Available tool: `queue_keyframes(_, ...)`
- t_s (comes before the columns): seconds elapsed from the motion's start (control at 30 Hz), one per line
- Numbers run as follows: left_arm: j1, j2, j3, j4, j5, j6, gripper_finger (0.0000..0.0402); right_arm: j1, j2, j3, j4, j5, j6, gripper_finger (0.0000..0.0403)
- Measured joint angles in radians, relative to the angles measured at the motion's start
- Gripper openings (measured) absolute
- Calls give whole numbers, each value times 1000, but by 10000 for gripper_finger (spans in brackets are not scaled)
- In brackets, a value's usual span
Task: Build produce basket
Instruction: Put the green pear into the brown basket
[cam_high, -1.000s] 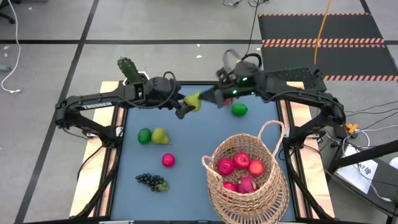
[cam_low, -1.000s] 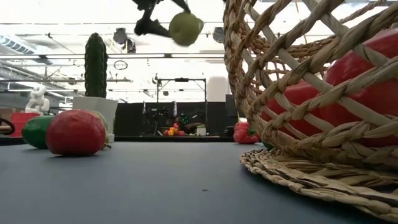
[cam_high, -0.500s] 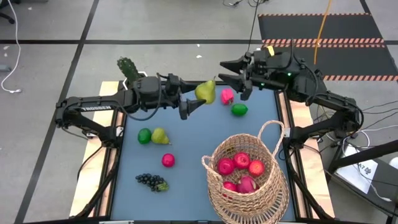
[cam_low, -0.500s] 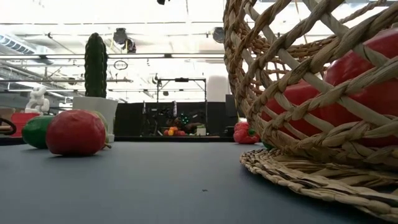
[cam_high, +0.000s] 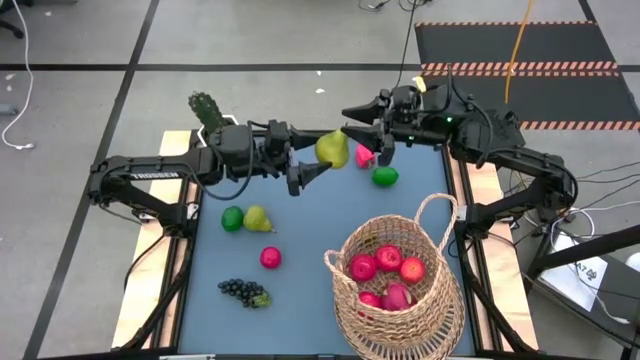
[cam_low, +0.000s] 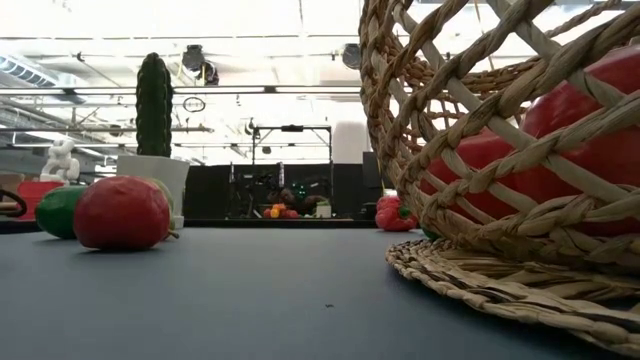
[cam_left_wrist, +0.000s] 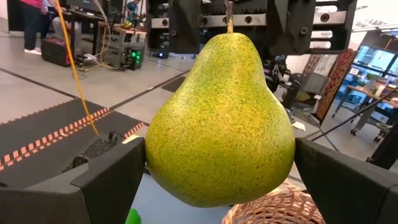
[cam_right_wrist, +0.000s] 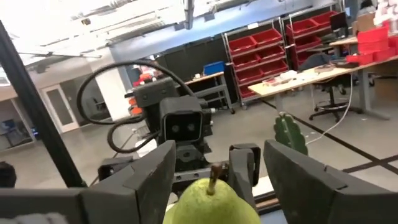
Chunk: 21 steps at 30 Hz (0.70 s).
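Observation:
A yellow-green pear (cam_high: 332, 148) hangs high over the table's far middle, inside my left gripper (cam_high: 315, 155). My right gripper (cam_high: 362, 130) faces it from the right and is partly open and closing. Its fingers stand on either side of the pear's stem end (cam_right_wrist: 211, 186) and slightly beyond it, with no touch that I can see. The wicker basket (cam_high: 395, 290) stands at the near right and holds red apples (cam_high: 385, 262). More produce lies on the blue table: a lime (cam_high: 232, 217), a second pear (cam_high: 259, 218), an apple (cam_high: 270, 257) and grapes (cam_high: 243, 291). My left gripper pinches the pear's wide belly (cam_left_wrist: 155, 155) between its two fingers, one on each side. The fingers reach in level from the table's left. The pear stands upright with its stem up, lifted well clear of the table.
A green lime (cam_high: 384, 176) and a pink fruit (cam_high: 365, 155) lie below my right gripper at the far right. A potted cactus (cam_high: 207, 110) stands at the far left corner. The basket's arched handle (cam_high: 432, 215) rises toward the right arm.
Both grippers have risen with the pear, which has gone out of the low view's top. My right gripper has let go of it, opened and drawn back toward the far right. The pear has turned from lying slanted to upright in my left gripper.

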<state>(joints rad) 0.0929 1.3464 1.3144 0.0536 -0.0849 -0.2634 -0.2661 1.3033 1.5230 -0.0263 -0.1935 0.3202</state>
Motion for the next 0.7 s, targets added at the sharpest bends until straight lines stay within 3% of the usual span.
queue_keyframes(0.17,1,0,0,2,0,0,397,-1,1,0,-2,-45,5,197)
queue_keyframes(0.7,0,0,0,3,0,-1,397,0,1,0,-10,-48,9,20)
